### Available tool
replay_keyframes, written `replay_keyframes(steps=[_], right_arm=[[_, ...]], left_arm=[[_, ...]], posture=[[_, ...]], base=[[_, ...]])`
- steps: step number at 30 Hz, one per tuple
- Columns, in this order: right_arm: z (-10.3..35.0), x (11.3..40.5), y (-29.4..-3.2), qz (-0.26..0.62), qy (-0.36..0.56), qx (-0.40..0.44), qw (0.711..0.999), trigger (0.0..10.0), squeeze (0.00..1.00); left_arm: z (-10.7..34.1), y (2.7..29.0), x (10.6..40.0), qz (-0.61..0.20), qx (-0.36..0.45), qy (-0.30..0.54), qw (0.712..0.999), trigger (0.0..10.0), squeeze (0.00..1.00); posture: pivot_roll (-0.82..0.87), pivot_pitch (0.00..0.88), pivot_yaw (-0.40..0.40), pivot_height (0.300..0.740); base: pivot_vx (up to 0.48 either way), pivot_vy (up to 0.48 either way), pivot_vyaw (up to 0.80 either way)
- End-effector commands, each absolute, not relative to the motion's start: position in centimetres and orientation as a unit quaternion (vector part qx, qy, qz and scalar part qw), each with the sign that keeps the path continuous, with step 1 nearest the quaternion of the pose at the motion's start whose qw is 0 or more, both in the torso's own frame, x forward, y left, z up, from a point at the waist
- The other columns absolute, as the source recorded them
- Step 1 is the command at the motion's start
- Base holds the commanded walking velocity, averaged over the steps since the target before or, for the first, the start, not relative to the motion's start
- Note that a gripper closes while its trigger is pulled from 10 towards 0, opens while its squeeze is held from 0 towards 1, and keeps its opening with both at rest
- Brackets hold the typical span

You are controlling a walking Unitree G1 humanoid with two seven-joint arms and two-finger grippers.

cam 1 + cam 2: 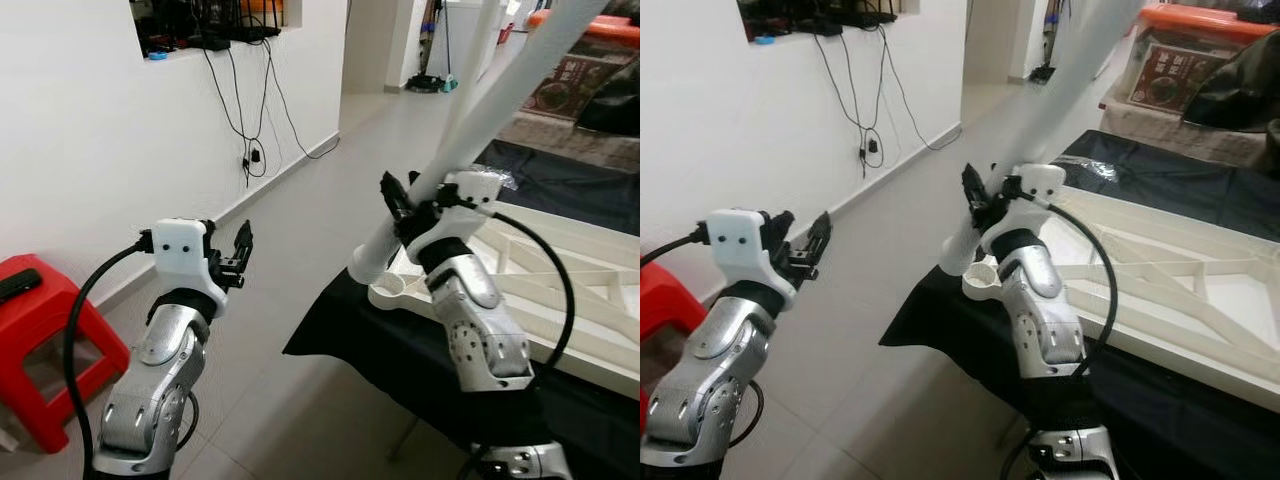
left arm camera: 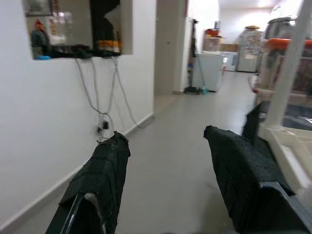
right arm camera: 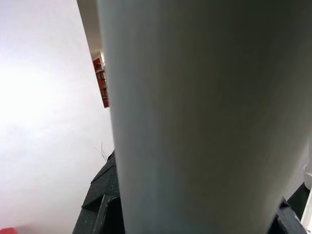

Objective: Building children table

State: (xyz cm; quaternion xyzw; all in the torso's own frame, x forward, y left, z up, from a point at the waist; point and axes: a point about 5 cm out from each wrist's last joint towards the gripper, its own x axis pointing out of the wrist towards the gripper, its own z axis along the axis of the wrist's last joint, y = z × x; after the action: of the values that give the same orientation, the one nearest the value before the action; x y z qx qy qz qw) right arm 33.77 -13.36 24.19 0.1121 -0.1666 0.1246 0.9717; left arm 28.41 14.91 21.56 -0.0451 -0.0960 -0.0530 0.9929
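The right gripper (image 1: 408, 205) clamps a white table leg (image 1: 500, 95) near its lower end, tilted, its foot just over the round corner socket (image 1: 388, 290) of the upturned white tabletop (image 1: 560, 270), which lies on a black cloth (image 1: 400, 345). The left gripper (image 1: 240, 250) hangs spread wide and empty over the floor, near a red stool (image 1: 45, 340).

The leg is long and held low, so it could swing in the grip, miss the socket or shove the tabletop along the cloth.

The right wrist view shows the leg (image 3: 204, 117) pressed close against the camera; the head views show the socket. The left wrist view shows its fingers (image 2: 100, 180) apart, and a second leg (image 2: 287, 73) upright beyond.
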Motion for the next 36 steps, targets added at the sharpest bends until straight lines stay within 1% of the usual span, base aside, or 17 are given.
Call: replay_keyframes(steps=[1,7,10,17,20,21,24,31,32,36], right_arm=[[24.06,33.55,-13.65,0.116,-0.171,0.108,0.972,10.0,0.0],[24.02,33.56,-13.71,0.114,-0.171,0.107,0.973,10.0,0.0],[23.95,33.5,-13.62,0.114,-0.174,0.101,0.973,10.0,0.0],[23.91,33.47,-13.53,0.114,-0.175,0.1,0.973,10.0,0.0],[23.89,33.44,-13.42,0.115,-0.175,0.101,0.973,10.0,0.0],[23.85,33.4,-13.37,0.116,-0.175,0.104,0.972,10.0,0.0],[23.81,33.38,-13.39,0.115,-0.176,0.107,0.972,10.0,0.0],[23.81,33.43,-13.47,0.116,-0.177,0.109,0.971,10.0,0.0],[23.89,33.46,-13.38,0.118,-0.178,0.107,0.971,10.0,0.0],[23.97,33.49,-13.31,0.119,-0.179,0.107,0.971,10.0,0.0]], left_arm=[[22.0,15.19,28.51,-0.042,-0.035,-0.104,0.993,10.0,0.0],[22.11,15.27,28.52,-0.038,-0.032,-0.107,0.993,10.0,0.0],[22.52,15.63,28.64,-0.022,-0.017,-0.116,0.993,10.0,0.0],[22.55,15.64,28.66,-0.02,-0.014,-0.116,0.993,10.0,0.0],[22.39,15.72,28.65,-0.02,-0.013,-0.114,0.993,10.0,0.0],[22.3,15.69,28.73,-0.023,-0.011,-0.111,0.993,10.0,0.0],[22.32,15.61,28.81,-0.027,-0.01,-0.111,0.993,10.0,0.0],[22.49,15.52,28.87,-0.025,-0.006,-0.114,0.993,10.0,0.0],[22.44,15.52,28.85,-0.025,-0.006,-0.114,0.993,10.0,0.0],[22.42,15.52,28.85,-0.026,-0.006,-0.114,0.993,10.0,0.0]], posture=[[0.05,0.065,-0.022,0.74],[0.05,0.065,-0.022,0.74],[0.04,0.058,-0.027,0.74],[0.04,0.058,-0.027,0.74],[0.05,0.055,-0.021,0.74],[0.08,0.049,-0.011,0.74],[0.08,0.046,-0.016,0.74],[0.07,0.043,-0.029,0.74],[0.05,0.04,-0.026,0.74],[0.04,0.041,-0.024,0.74]], base=[[0.0,0.0,-0.8],[0.0,0.0,-0.8],[0.0,0.0,0.0],[0.0,0.0,0.0],[0.274,0.0,0.0],[0.289,0.0,0.0],[0.29,0.0,0.0],[0.288,0.0,0.0],[0.3,0.0,0.0],[0.302,0.0,0.0]])
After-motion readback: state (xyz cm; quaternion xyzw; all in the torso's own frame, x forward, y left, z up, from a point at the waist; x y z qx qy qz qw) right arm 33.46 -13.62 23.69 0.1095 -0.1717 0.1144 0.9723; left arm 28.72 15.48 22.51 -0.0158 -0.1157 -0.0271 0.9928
